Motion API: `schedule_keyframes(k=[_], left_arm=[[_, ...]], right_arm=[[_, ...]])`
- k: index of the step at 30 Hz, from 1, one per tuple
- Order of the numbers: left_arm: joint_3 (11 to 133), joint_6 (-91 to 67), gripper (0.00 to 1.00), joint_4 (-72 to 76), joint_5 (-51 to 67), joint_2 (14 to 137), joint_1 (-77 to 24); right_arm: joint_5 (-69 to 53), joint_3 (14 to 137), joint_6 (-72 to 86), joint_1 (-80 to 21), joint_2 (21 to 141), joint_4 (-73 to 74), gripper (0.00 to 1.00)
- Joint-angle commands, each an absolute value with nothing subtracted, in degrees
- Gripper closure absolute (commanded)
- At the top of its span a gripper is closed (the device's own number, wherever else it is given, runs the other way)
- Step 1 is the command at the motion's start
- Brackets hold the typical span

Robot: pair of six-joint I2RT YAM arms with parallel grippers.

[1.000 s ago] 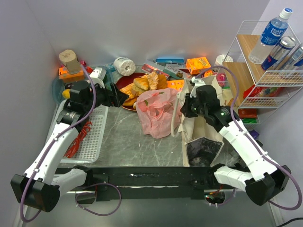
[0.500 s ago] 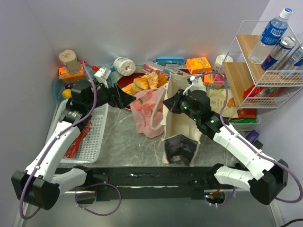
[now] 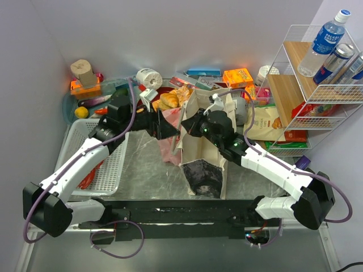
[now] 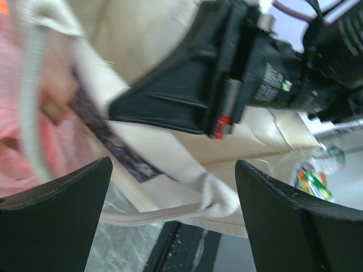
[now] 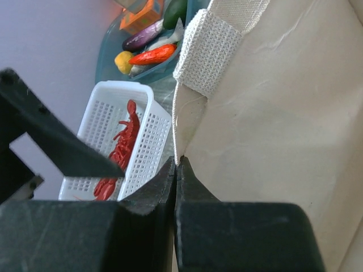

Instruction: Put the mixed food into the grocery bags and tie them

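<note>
Top view: canvas tote (image 3: 205,158) upright mid-bench (image 3: 142,170), pink bag (image 3: 169,150) touching its left side. Left wrist: left fingers (image 4: 57,215) spread apart, facing the tote. Right wrist: right fingers (image 5: 170,187) clamped on the tote's rim; lemon (image 5: 123,61) and pepper (image 5: 152,55) in a far tray (image 5: 109,51).

The left arm (image 3: 77,166) and right arm (image 3: 273,168), white-shelled with black joints, each trail a purple cable (image 3: 134,105); the black right gripper (image 4: 118,107) carries a green light (image 4: 283,85).
</note>
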State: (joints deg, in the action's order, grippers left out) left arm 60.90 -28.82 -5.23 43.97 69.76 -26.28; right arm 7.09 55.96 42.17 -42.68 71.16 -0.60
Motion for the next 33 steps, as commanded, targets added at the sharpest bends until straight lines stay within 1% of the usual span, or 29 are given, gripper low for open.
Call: schedule_keyframes(k=[1,7,9,10,12,13,14,15,16,17,19,20,22,23,24,25,27,28,29,30,33], left_arm=[[62.2,-29.0,0.04,-4.3,48.4,71.3,-29.6],[64.1,-24.8,0.04,-11.4,46.3,73.7,-33.0],[64.9,-23.8,0.04,-13.3,44.1,74.4,-33.7],[65.0,-23.7,0.04,-13.4,44.0,74.8,-34.2],[65.4,-23.9,0.0,-13.4,44.6,75.3,-34.5],[65.7,-24.1,0.06,-13.1,44.6,75.7,-35.2],[65.7,-24.3,0.22,-13.0,44.5,75.9,-35.3],[65.7,-24.4,0.31,-12.8,44.1,76.0,-35.5],[65.7,-24.7,0.42,-12.5,43.3,76.3,-35.5],[65.7,-24.8,0.59,-12.6,43.1,76.5,-35.6],[65.7,-24.8,0.73,-13.2,42.3,76.8,-35.6],[65.6,-24.9,0.85,-13.2,42.0,77.0,-35.6],[65.1,-25.2,0.9,-12.7,41.9,76.6,-35.6],[65.0,-25.3,0.95,-12.5,41.6,76.5,-35.6],[65.0,-25.3,0.98,-12.6,41.1,76.3,-35.7],[65.1,-25.1,0.99,-12.7,40.4,75.9,-35.6],[65.4,-24.8,0.99,-13.1,39.1,75.6,-35.6],[65.6,-24.5,0.99,-13.4,38.8,75.4,-35.7],[65.7,-24.4,0.99,-13.4,38.5,75.5,-35.7],[66.1,-24.3,0.99,-13.9,38.0,75.5,-35.7],[66.5,-23.8,0.99,-14.6,37.2,75.5,-35.8]], right_arm=[[11.6,59.1,41.0,-43.2,70.9,-2.9,0.99],[14.0,60.1,38.9,-43.2,70.1,-0.4,0.89],[14.2,60.7,38.0,-43.2,70.0,-0.3,0.88],[14.3,60.8,37.5,-43.2,69.8,1.1,0.86],[14.5,61.3,36.2,-43.2,69.3,1.7,0.82],[14.1,61.8,35.4,-43.3,69.2,2.1,0.74],[13.6,62.6,33.1,-43.3,69.2,3.8,0.67],[13.1,65.0,32.0,-43.4,69.2,5.9,0.57],[11.7,66.7,30.7,-43.4,69.1,8.0,0.43],[11.2,68.4,27.9,-43.4,68.9,12.8,0.39],[11.7,72.7,25.8,-43.3,67.0,17.7,0.33],[12.5,73.9,24.1,-43.4,66.0,20.7,0.32],[14.8,76.7,23.1,-43.3,62.1,28.7,0.29],[18.0,77.2,22.7,-43.4,60.6,31.0,0.28],[19.9,77.4,22.6,-43.3,57.4,35.4,0.25],[21.4,77.4,22.6,-43.2,56.0,37.6,0.17],[25.9,77.3,23.1,-42.0,53.0,42.1,0.11],[26.4,76.8,23.4,-41.1,52.4,44.5,0.06],[24.3,76.0,23.1,-39.7,51.6,45.2,0.05],[22.2,74.4,23.2,-35.0,50.8,45.4,0.05],[13.1,70.2,23.3,-28.4,50.2,44.3,0.05]])
